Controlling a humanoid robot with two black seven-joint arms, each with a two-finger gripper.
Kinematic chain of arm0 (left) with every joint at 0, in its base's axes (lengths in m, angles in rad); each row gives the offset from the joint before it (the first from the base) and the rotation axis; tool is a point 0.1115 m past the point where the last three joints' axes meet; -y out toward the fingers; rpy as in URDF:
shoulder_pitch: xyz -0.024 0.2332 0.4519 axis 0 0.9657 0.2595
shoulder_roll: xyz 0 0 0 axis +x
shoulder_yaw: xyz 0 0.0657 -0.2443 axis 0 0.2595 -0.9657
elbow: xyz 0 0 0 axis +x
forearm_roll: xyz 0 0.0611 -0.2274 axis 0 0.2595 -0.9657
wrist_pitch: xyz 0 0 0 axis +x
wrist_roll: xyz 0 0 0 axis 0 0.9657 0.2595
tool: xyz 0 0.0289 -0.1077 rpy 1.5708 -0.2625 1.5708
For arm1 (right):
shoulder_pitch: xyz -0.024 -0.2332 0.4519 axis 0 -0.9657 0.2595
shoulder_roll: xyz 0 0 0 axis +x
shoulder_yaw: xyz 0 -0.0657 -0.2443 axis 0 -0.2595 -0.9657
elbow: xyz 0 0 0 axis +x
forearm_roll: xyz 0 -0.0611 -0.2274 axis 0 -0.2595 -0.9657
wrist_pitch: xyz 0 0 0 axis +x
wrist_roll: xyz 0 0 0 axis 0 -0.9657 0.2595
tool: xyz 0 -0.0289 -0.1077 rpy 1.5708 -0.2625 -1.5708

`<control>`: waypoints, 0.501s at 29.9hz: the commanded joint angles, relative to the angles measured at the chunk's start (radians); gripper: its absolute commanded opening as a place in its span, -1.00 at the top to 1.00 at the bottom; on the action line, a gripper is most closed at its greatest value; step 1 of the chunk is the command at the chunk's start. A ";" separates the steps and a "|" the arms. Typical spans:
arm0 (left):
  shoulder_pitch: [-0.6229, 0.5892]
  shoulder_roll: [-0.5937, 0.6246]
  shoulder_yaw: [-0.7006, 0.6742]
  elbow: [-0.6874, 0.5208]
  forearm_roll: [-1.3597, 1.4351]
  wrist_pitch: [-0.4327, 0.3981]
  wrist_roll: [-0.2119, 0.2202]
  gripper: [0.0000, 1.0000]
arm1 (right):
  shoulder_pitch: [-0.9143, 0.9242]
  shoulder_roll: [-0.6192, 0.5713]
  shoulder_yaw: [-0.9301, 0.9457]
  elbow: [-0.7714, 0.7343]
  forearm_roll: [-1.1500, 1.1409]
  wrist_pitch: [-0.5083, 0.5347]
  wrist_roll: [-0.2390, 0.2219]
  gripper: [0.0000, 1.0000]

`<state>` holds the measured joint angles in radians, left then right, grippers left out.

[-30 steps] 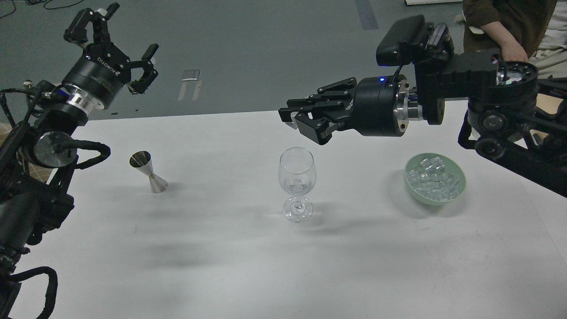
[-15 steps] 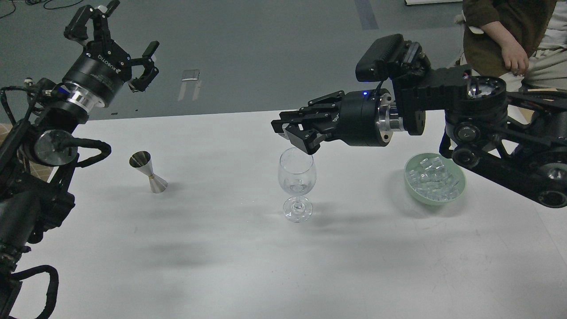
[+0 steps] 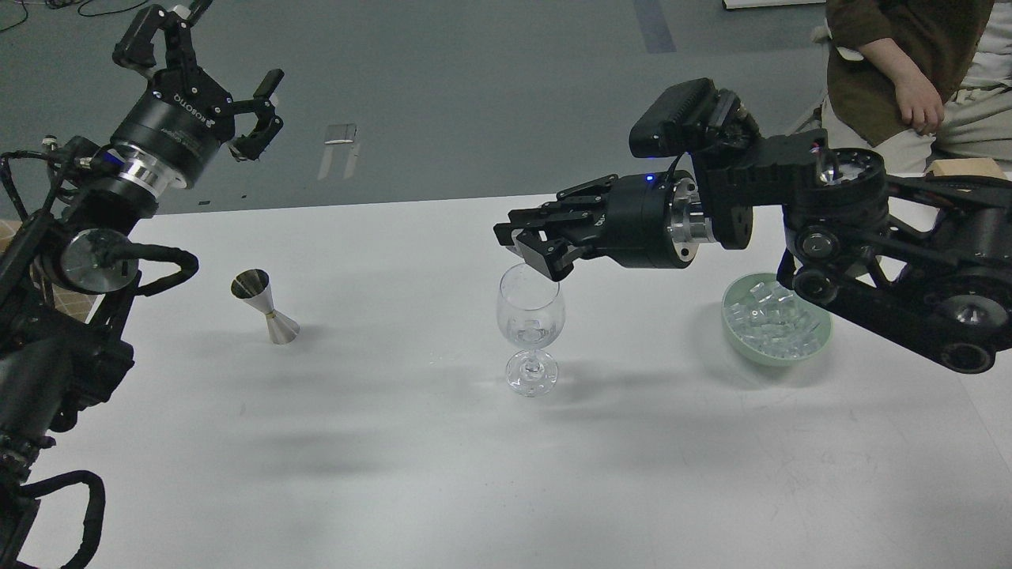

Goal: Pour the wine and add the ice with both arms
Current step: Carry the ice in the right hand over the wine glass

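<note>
Right hand [image 3: 528, 251] hangs directly over the glass [image 3: 530, 316] rim, fingers pressed together; whether they pinch ice cannot be told. Ice [image 3: 771, 320] fills the bowl [image 3: 818, 344] behind the hand. Left hand [image 3: 202, 75] spread, idle. Judged step: dropping ice; next, fingers part.

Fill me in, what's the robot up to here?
The right gripper hovers with fingers closed over the rim of the clear stemmed wine glass, apparently dropping ice; whether it holds a cube is unclear. The pale green bowl of clear ice cubes sits to its right. The left gripper hangs open, away from the steel jigger.
</note>
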<state>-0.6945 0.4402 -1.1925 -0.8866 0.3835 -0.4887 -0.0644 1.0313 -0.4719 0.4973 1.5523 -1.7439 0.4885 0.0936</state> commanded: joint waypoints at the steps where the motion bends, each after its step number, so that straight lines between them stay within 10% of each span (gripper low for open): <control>1: 0.000 0.000 -0.001 0.000 0.000 0.000 0.000 -0.95 | -0.002 0.018 -0.002 -0.003 -0.005 0.000 0.000 1.00; 15: 0.000 0.000 -0.002 0.000 0.000 0.000 0.000 -0.95 | -0.017 0.045 -0.016 -0.011 -0.019 0.000 -0.021 1.00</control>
<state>-0.6947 0.4402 -1.1950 -0.8866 0.3835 -0.4887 -0.0644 1.0141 -0.4339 0.4907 1.5431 -1.7626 0.4886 0.0743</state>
